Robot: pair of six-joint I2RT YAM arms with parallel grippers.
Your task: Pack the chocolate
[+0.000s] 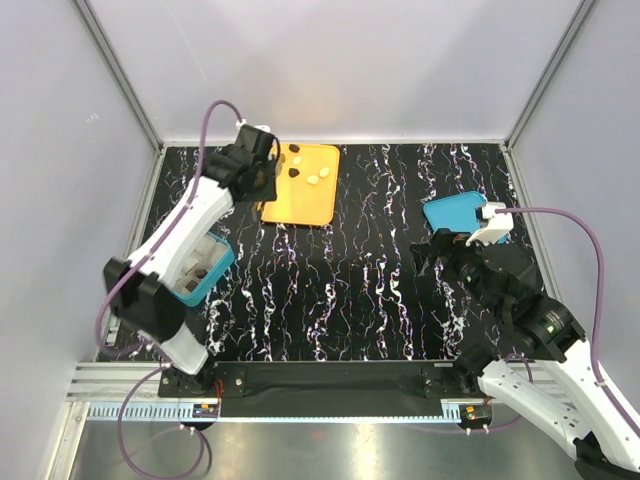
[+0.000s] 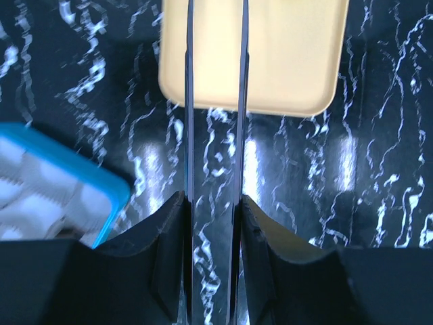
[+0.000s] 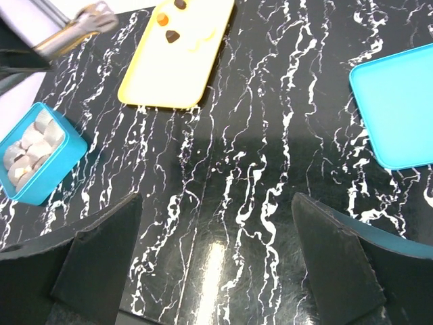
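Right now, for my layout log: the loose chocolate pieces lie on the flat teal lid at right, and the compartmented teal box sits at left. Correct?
No: the chocolate pieces lie on the orange tray, not the teal lid; the top view shows it. The compartmented teal box does sit at left.
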